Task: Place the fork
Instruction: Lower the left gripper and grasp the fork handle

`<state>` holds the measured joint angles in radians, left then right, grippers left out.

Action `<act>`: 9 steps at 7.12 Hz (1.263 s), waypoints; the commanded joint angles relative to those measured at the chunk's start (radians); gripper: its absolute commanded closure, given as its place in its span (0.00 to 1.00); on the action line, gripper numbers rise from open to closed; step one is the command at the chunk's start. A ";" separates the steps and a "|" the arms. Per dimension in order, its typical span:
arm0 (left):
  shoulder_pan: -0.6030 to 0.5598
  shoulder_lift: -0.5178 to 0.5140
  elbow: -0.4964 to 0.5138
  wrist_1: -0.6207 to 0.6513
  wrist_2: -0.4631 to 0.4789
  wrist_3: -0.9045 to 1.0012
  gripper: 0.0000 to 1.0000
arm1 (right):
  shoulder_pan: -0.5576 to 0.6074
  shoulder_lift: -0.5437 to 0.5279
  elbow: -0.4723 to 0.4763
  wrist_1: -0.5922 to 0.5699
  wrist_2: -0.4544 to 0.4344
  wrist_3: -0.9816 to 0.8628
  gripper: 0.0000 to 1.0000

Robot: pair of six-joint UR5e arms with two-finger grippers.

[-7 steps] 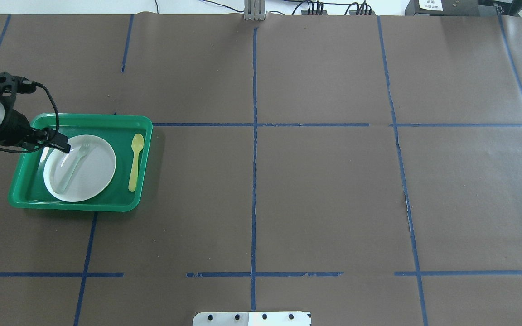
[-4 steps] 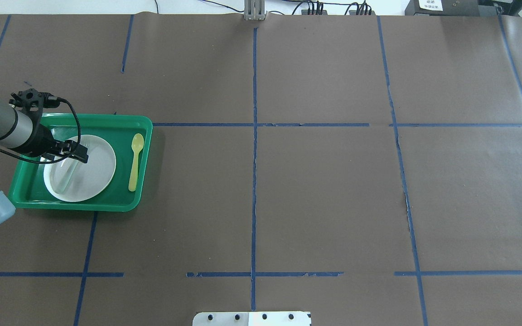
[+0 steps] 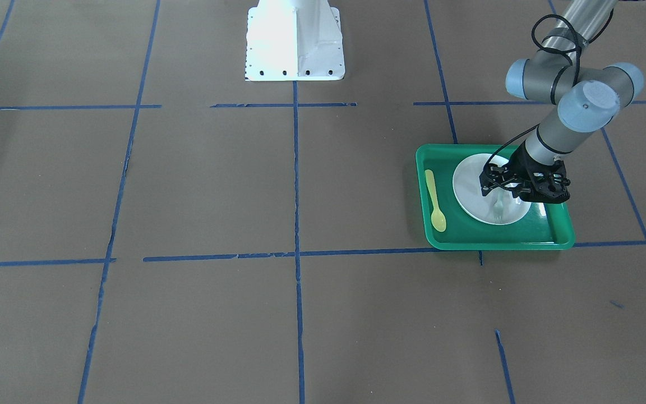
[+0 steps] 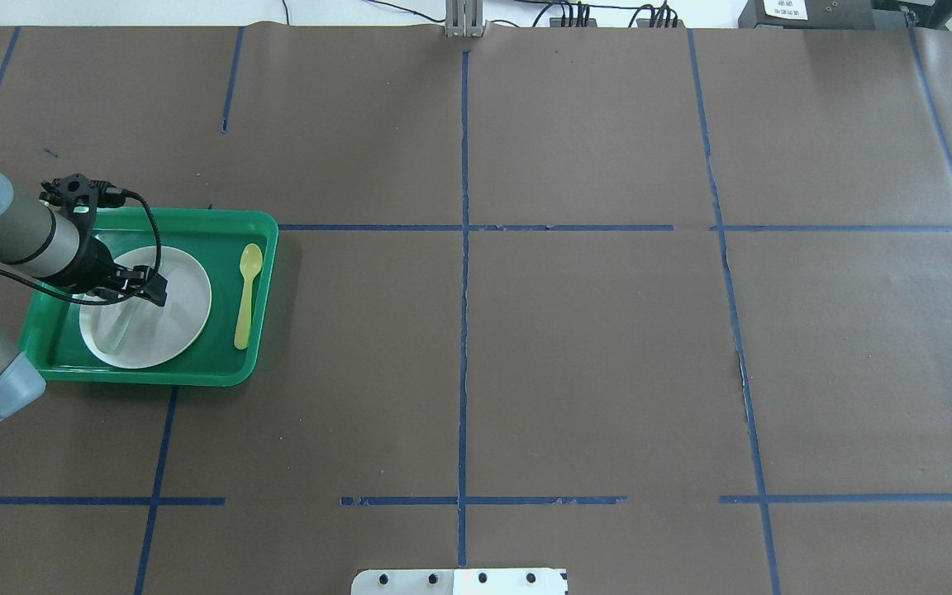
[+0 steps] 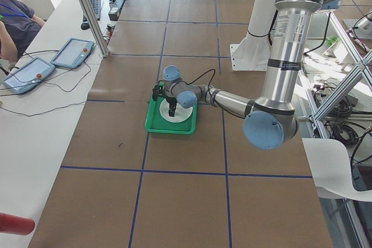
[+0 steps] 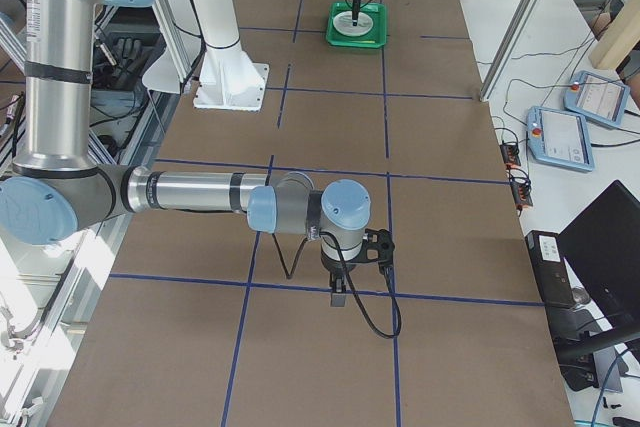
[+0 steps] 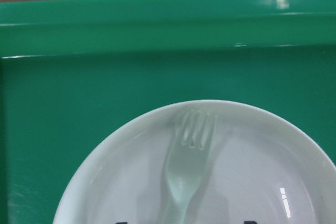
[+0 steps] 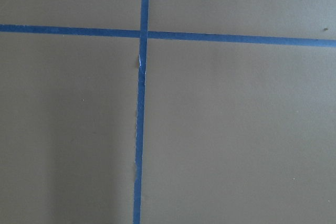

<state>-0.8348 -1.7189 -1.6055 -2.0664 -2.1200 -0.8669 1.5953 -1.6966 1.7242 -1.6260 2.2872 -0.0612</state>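
Note:
The pale translucent fork [image 7: 190,163] lies on a white plate [image 4: 185,299] inside a green tray [image 4: 195,216], tines toward the tray's far wall. In the overhead view only its handle end [image 4: 119,330] shows below my left gripper [image 4: 152,291]. The left gripper hangs close over the fork's middle. Two dark fingertips sit wide apart at the bottom edge of the left wrist view, either side of the handle, so it is open. In the front view it [image 3: 503,193] stands over the plate [image 3: 469,193]. My right gripper [image 6: 340,292] hovers over bare table far away; I cannot tell its state.
A yellow spoon [image 4: 246,293] lies in the tray right of the plate. The robot's white base [image 3: 295,39] stands at mid-table. Blue tape lines cross the brown table cover. Tablets [image 5: 70,52] lie on a side table.
My left gripper has lowered over the plate, and now covers the fork's middle. The fork, plate and spoon have not moved.

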 commanded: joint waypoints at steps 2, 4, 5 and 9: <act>0.000 0.001 0.001 0.000 0.000 0.000 0.70 | 0.000 0.000 0.000 0.000 0.000 0.000 0.00; 0.000 0.001 -0.001 -0.001 0.000 0.002 0.92 | 0.000 0.000 0.000 0.000 0.000 0.001 0.00; -0.001 0.004 -0.013 0.000 0.000 0.000 1.00 | 0.000 0.000 0.000 0.000 0.000 0.000 0.00; -0.035 0.074 -0.133 0.012 -0.001 0.019 1.00 | 0.000 0.000 0.000 0.000 0.000 0.001 0.00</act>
<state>-0.8590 -1.6671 -1.7213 -2.0542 -2.1210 -0.8543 1.5953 -1.6966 1.7242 -1.6260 2.2872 -0.0609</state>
